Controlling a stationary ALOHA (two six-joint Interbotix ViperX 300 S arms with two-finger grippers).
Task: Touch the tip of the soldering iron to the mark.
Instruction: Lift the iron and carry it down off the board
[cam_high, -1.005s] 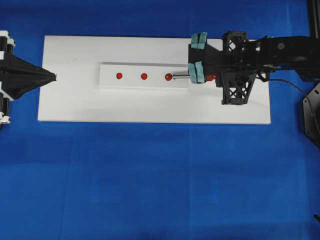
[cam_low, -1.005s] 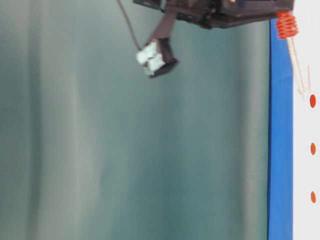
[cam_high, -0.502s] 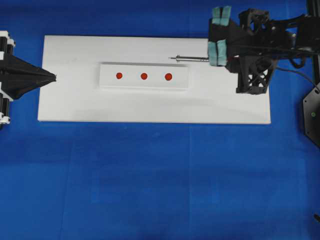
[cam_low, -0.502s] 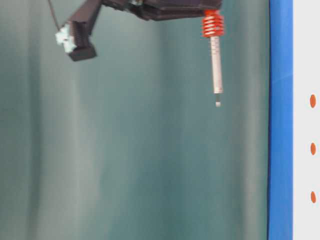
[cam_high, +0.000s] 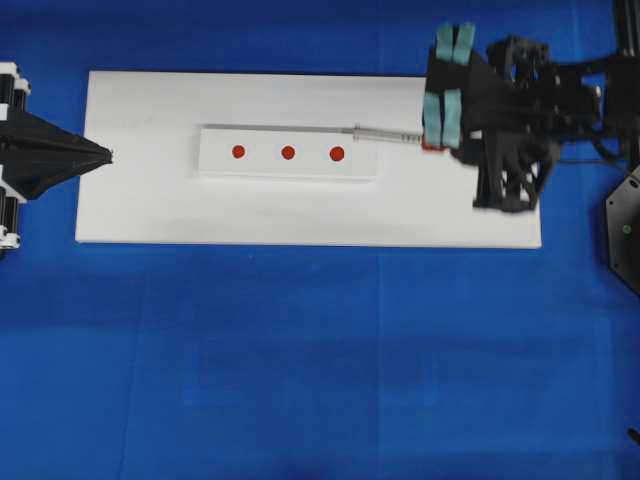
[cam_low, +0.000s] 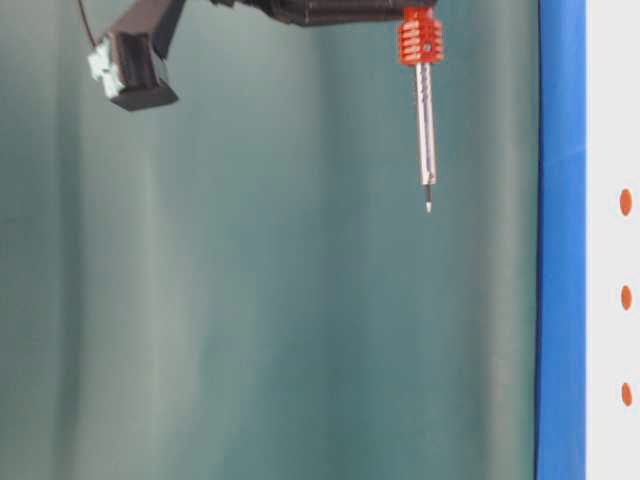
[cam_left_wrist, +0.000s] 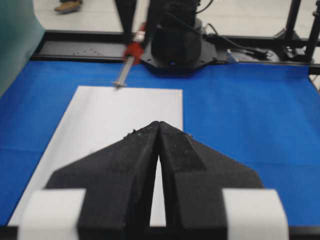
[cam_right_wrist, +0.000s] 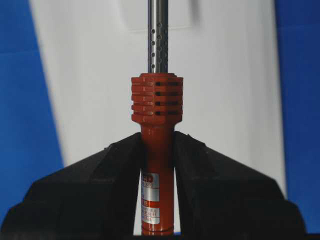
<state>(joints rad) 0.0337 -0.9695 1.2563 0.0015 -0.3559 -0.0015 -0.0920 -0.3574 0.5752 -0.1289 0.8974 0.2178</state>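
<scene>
Soldering iron (cam_high: 385, 133) now off the end dot, raised.

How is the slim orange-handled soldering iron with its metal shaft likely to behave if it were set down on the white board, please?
The orange-handled soldering iron looks round and slim, so it may roll. Its straight shaft appears stiff. Held firmly in the right gripper, it probably is light.

Soldering iron (cam_high: 385, 132) apparently above board (cam_high: 140, 210), right of mark (cam_high: 288, 153).
</scene>
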